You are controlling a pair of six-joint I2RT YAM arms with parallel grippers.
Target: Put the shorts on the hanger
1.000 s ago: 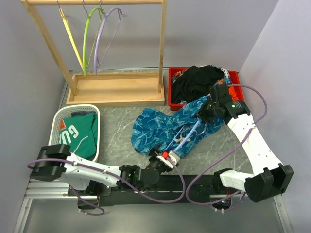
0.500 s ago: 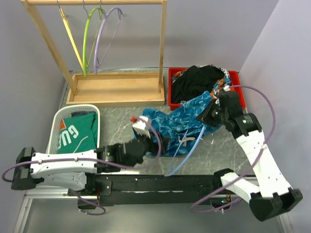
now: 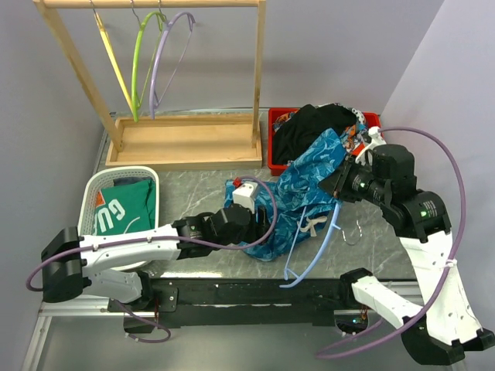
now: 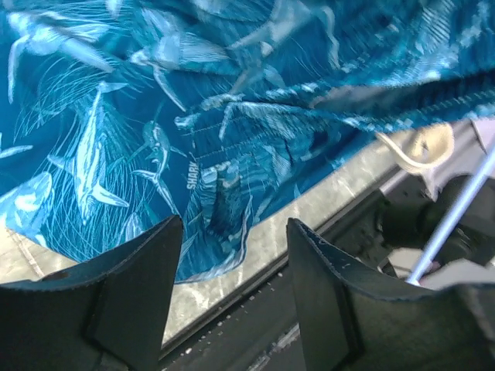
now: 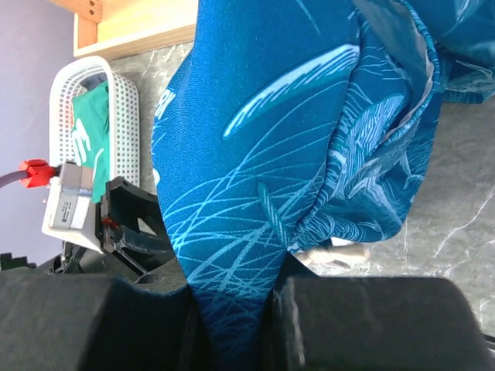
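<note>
Left gripper (image 4: pixel 230 232): nearest to us, its fingers spread wide with nothing between them, hovering just over the fabric.
Hanger: we see the thin light-blue plastic hanger (image 3: pixel 323 249) leaning at the near table edge. Its upper end runs in among the cloth and its metal hook pokes out to the right.
Shorts: the shiny blue shark-print shorts (image 3: pixel 278 197) lie mid-table, the lower end draped on the grey marbled table (image 3: pixel 193 193) and the far-right end hoisted. The white drawstring (image 3: pixel 313 224) dangles beside the hanger.
Right gripper (image 5: pixel 232 309): pinching a fold of the shorts tight and holding it up off the surface.
Progress: we judge this about midway. Garment and hanger are together, but we cannot tell whether the hanger actually sits inside the waistband. Seating it properly is what remains.
White basket (image 3: pixel 93 185): on the left, it holds a green shirt with white lettering (image 3: pixel 124 212).
Red bin (image 3: pixel 373 120): far right, piled with a black garment (image 3: pixel 309 127) and some patterned cloth.
Wooden rack (image 3: pixel 186 143): at the back, a lime-green hanger (image 3: pixel 136 69) and a lavender hanger (image 3: pixel 162 66) hang from its rail.
</note>
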